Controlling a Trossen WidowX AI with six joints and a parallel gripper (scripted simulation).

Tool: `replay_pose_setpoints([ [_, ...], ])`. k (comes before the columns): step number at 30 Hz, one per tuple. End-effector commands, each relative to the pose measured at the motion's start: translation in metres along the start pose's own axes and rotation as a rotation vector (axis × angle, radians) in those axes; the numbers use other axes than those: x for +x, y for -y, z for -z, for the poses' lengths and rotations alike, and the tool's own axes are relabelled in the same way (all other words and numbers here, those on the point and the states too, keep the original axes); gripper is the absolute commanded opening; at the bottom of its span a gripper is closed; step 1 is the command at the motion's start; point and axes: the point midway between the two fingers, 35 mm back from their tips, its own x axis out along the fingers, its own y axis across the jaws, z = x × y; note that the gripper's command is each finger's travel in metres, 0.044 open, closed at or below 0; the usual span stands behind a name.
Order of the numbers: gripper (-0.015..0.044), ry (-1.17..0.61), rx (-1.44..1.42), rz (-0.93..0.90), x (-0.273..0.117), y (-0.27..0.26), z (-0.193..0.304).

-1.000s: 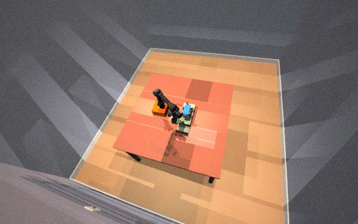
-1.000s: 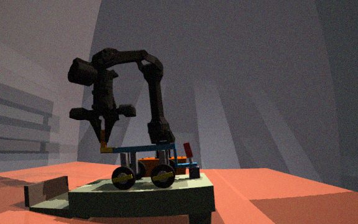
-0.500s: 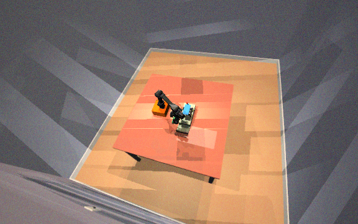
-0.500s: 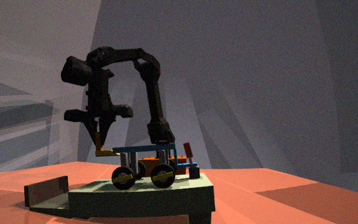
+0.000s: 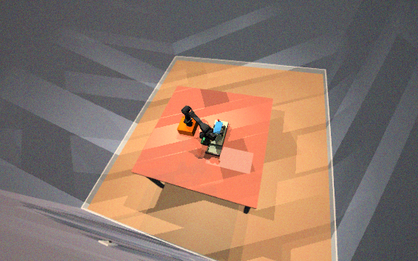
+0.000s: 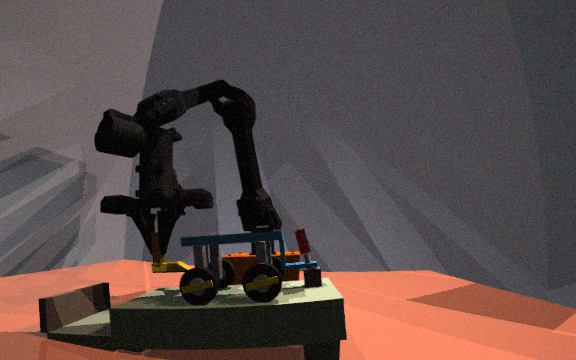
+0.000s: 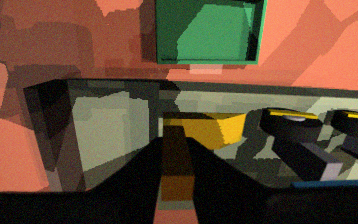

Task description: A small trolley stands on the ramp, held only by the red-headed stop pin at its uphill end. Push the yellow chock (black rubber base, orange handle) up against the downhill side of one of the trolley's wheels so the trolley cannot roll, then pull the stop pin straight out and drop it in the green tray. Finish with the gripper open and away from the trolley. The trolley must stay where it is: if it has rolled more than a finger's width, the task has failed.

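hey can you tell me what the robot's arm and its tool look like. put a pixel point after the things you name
The arm [image 5: 196, 117] [image 6: 244, 145] is all black, with chunky rounded joints and slimmer links. Its tool [image 5: 206, 141] [image 6: 159, 256] [image 7: 173, 143] is black too, a wide crosspiece with two tapering fingers. I can't make out any cables or markings.

Orange box, left of centre in top view; light wood floor around surface; grey wall lower left.

I can read 0 texts, labels, brands, numbers or signs on anything around my gripper.
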Motion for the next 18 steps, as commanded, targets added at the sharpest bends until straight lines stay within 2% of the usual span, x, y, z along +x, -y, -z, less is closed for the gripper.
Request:
replay_pose_setpoints([
  [1, 0.0000, 0.002, 0.004, 0.005, 0.011, 0.001, -0.001],
  [7, 0.0000, 0.002, 0.004, 0.005, 0.028, 0.002, -0.001],
  [18, 0.0000, 0.002, 0.004, 0.006, 0.028, 0.009, -0.001],
])
